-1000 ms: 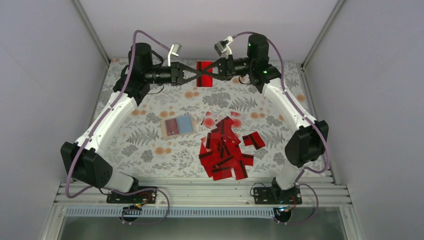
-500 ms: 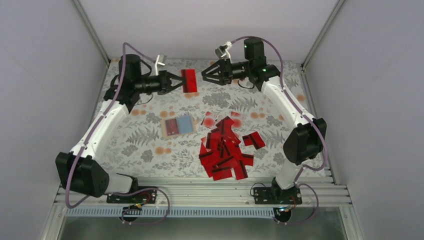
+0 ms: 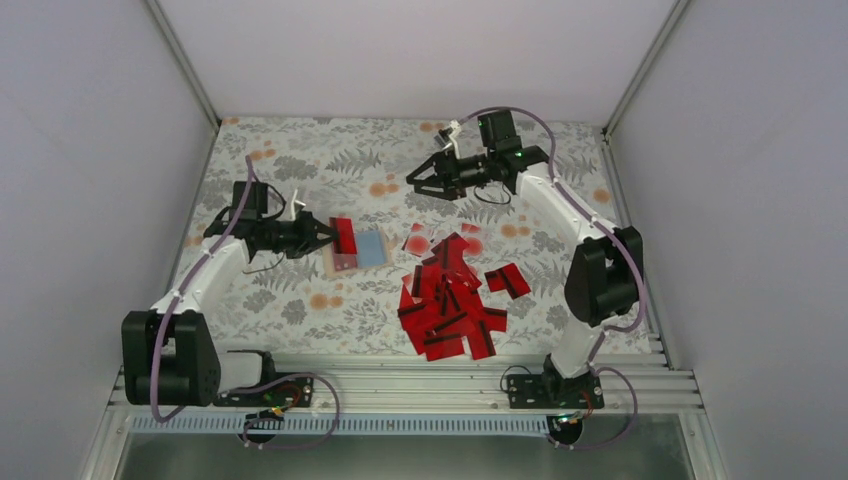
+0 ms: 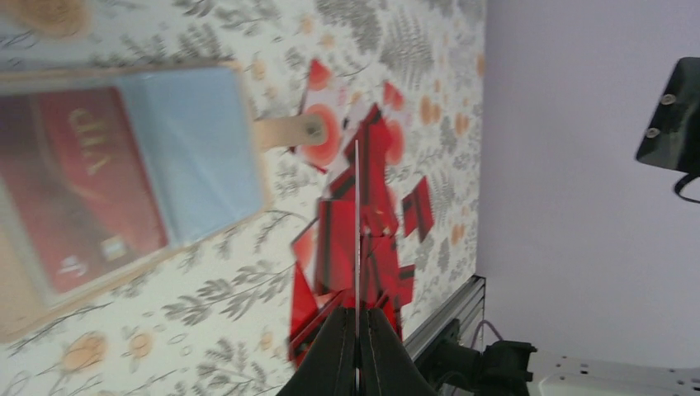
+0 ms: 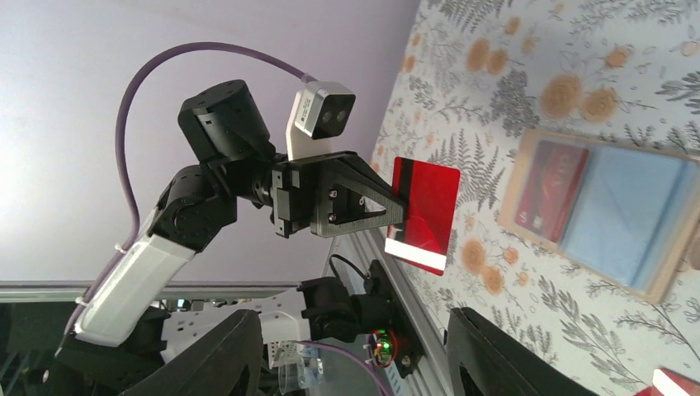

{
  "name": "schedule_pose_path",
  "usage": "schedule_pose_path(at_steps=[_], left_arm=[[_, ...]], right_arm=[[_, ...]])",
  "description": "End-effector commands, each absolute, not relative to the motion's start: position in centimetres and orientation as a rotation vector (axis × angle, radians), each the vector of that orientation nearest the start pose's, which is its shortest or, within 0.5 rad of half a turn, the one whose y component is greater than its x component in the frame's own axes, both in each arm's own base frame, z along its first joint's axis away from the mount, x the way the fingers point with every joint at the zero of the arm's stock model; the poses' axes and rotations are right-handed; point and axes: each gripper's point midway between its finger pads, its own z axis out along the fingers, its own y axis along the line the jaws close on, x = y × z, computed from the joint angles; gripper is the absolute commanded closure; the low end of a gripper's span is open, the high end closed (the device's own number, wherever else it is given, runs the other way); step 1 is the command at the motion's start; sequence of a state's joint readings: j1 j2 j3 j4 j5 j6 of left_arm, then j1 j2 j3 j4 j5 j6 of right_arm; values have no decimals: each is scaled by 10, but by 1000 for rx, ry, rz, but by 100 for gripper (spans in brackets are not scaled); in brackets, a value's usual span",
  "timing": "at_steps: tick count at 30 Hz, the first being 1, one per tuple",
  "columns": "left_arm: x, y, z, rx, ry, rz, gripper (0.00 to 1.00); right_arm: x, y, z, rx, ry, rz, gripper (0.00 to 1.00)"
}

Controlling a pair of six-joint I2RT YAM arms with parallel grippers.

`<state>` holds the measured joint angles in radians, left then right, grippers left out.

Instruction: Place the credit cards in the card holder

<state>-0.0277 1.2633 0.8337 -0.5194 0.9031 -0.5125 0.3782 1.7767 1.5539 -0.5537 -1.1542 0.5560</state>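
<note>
Floral-cloth table (image 3: pixel 300 180) | left claw (image 3: pixel 328 234) pinching one red credit card (image 3: pixel 344 236) held on edge, over the left end of the tan card holder (image 3: pixel 372 250) | right claw (image 3: pixel 418 186) spread, empty, far side | heap of credit cards (image 3: pixel 448 300) lies near the holder's right

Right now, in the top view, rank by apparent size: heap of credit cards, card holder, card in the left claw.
1. heap of credit cards
2. card holder
3. card in the left claw; held off the cloth, nearer the camera, so its true size is less sure.
</note>
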Motion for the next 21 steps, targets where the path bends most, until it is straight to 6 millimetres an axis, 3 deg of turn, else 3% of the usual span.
schedule_pose_path(at_steps=[1, 7, 15, 21], left_arm=[[284, -135, 147, -183, 2513, -1332, 98], [285, -130, 119, -175, 2564, -1318, 98], [286, -130, 88, -186, 2606, -1337, 98], [288, -133, 69, -199, 2624, -1379, 98]], right_arm=[[346, 303, 251, -411, 2433, 1756, 43], [351, 306, 236, -388, 2480, 1714, 42], [352, 309, 210, -365, 2563, 1599, 21], [356, 312, 182, -354, 2642, 1486, 20]])
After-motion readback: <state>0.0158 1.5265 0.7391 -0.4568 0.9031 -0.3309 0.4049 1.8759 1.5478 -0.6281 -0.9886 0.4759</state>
